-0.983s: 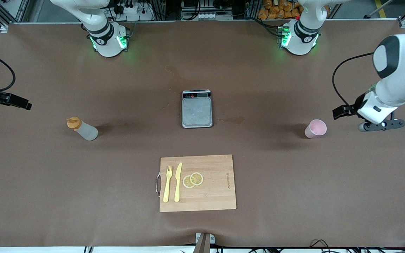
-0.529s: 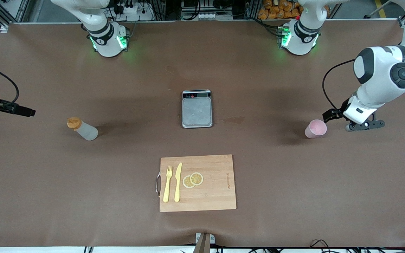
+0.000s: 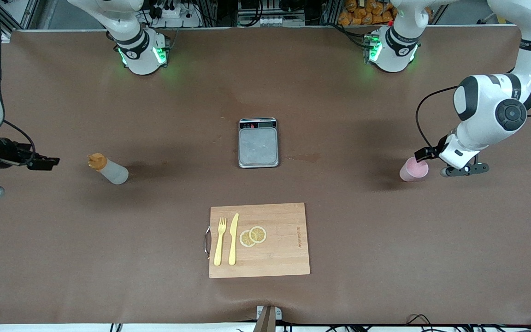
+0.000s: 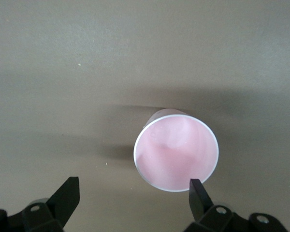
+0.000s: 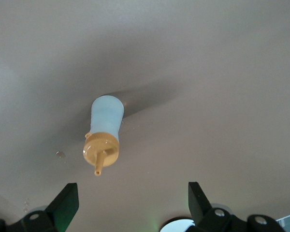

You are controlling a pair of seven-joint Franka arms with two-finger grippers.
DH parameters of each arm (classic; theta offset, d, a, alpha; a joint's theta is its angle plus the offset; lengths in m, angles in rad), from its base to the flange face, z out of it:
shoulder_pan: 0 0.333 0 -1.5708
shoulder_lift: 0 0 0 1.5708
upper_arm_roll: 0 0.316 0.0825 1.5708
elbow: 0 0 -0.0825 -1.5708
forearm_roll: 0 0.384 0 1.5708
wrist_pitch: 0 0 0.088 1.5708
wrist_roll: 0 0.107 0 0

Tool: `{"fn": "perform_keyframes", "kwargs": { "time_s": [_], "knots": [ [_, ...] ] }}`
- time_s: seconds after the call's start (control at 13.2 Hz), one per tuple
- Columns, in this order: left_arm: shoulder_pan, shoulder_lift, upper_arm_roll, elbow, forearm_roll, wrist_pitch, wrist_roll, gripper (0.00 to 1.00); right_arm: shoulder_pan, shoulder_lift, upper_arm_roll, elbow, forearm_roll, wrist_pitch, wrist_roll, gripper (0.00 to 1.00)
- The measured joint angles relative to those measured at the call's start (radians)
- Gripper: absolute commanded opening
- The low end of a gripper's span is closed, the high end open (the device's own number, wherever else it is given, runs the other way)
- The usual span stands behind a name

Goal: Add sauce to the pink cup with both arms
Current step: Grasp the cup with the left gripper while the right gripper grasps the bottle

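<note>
Both spread-fingered grippers are being brought closer than a second ago, the left gripper (image 3: 421, 154) to the upright light-pink plastic cup (image 3: 414, 168), the right gripper (image 3: 44, 162) to the standing translucent orange-capped sauce bottle (image 3: 108, 169), with grasps judged next.

Front view: high camera facing both arm bases, takes in the whole table (image 3: 62, 240). Left wrist view looks down close onto the pink cup (image 4: 176, 150), also in front view (image 3: 413, 169). Right wrist view looks down at the sauce (image 5: 104, 133) from a little off, shared with front view (image 3: 107, 168).
</note>
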Motion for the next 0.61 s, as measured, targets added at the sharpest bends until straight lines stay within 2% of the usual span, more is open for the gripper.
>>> {"fn": "perform_keyframes", "kwargs": {
  "time_s": [0.3, 0.45, 0.61],
  "knots": [
    [0.002, 0.052, 0.000, 0.000, 0.000, 0.030, 0.000, 1.00, -0.065, 0.106, -0.001, 0.011, 0.140, -0.006, 0.028, 1.00],
    [0.002, 0.065, 0.000, 0.001, 0.000, 0.033, 0.000, 0.98, -0.093, 0.158, -0.001, 0.013, 0.180, -0.012, 0.042, 1.00],
    [0.002, 0.078, 0.000, 0.002, 0.000, 0.039, 0.000, 0.80, -0.097, 0.210, -0.001, 0.031, 0.191, -0.012, 0.071, 1.00]
  ]
}}
